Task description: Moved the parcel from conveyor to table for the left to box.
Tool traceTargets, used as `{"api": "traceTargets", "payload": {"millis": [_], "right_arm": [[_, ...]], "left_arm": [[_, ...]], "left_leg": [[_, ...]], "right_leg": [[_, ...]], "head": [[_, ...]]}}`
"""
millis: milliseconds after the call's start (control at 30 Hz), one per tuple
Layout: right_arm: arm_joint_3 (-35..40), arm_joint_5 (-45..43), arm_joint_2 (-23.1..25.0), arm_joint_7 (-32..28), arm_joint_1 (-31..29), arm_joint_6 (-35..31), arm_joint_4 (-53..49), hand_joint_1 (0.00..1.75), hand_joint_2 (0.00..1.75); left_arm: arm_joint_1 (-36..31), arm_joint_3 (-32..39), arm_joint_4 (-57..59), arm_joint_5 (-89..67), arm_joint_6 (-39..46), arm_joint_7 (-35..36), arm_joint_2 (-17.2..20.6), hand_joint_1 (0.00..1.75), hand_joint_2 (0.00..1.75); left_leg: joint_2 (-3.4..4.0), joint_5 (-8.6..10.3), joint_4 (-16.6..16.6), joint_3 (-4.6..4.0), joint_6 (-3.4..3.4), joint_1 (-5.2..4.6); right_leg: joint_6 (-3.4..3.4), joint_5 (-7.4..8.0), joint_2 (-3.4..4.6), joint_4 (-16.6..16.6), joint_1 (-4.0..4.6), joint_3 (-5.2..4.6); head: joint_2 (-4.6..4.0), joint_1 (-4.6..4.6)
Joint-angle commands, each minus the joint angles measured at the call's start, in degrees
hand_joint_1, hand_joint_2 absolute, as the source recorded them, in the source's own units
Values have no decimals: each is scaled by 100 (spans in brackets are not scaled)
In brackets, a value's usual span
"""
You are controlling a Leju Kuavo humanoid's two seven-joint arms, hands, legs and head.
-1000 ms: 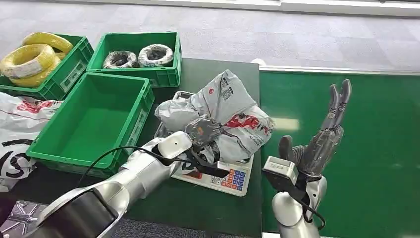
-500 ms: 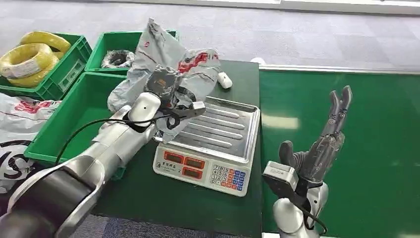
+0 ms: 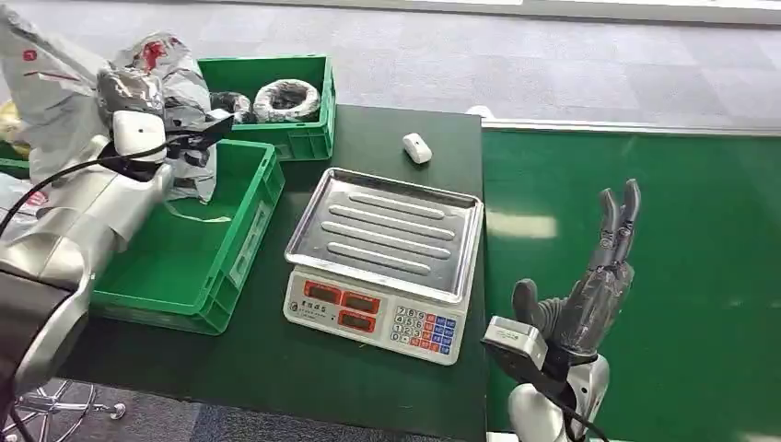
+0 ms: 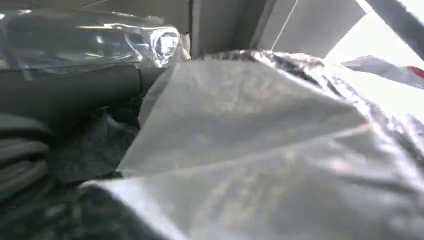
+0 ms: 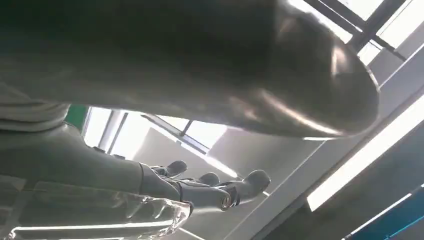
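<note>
Above the empty green crate [image 3: 184,267], at ten o'clock from the scale [image 3: 382,262], left hand [image 3: 129,92] clutches the grey parcel [image 3: 55,83]; lower it inside before releasing. Right hand [image 3: 589,285] idles, fingers straight, spread.

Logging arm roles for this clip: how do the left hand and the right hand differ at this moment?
The left hand grips the grey parcel, lifted above the near green crate; the right hand holds nothing. The left hand's fingers are wrapped into the plastic, while the right hand's fingers point upward, apart from the thumb. The left hand is over the table side; the right hand stands over the green conveyor. Both sit on silver arms.
</note>
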Motion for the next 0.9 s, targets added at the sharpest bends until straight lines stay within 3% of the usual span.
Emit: {"api": "traceTargets", "payload": {"millis": [33, 333, 367, 400, 433, 667, 833, 900], "right_arm": [[-32, 5, -69, 19, -50, -57, 117, 0, 0], [-38, 13, -67, 28, -31, -51, 123, 0, 0], [-40, 18, -65, 27, -32, -59, 131, 0, 0], [-31, 16, -63, 24, -51, -39, 150, 0, 0], [-29, 15, -53, 21, -69, -26, 167, 0, 0], [-92, 123, 40, 81, -53, 126, 55, 0, 0], [-119, 203, 78, 134, -3, 172, 1, 0, 0], [-117, 206, 77, 137, 5, 167, -4, 0, 0]], "left_arm": [[-277, 157, 537, -15, -67, 50, 157, 175, 175], [-202, 263, 607, 0, -174, 223, 251, 173, 175], [-143, 376, 608, -1, -179, 241, 289, 147, 175], [-80, 397, 641, -14, -196, 261, 326, 30, 175], [-38, 464, 647, -5, -198, 272, 323, 0, 175], [47, 700, 574, -15, 62, 385, 275, 0, 175], [-42, 1143, 274, -15, 1520, 205, 100, 0, 175], [-88, 1214, 239, -11, 1609, 182, 58, 0, 175]], "left_leg": [[-4, 4, 0, -6, 7, 1], [-1, 7, -9, -3, 7, -2], [-1, 2, -2, -5, 3, -1], [1, 3, -6, -1, 5, -2], [10, 5, -16, 9, 7, -4], [-2, 5, -5, -6, 8, -2], [-13, 4, 2, -16, 5, 0], [-17, 4, 6, -19, 4, 1]], "right_leg": [[-6, 4, -12, -3, 4, -2], [-12, 7, -14, -10, 2, 2], [-7, 4, -6, -5, 1, -1], [-11, 5, -6, -7, 1, 1], [-13, 9, 1, -13, 0, 7], [-7, 6, -12, -7, 1, -1], [-6, 2, -18, -2, 3, -6], [-6, 1, -21, -2, 3, -9]], "head": [[0, 2], [0, 2], [0, 2], [0, 4], [0, 2], [0, 2], [0, 2], [0, 2]]}}
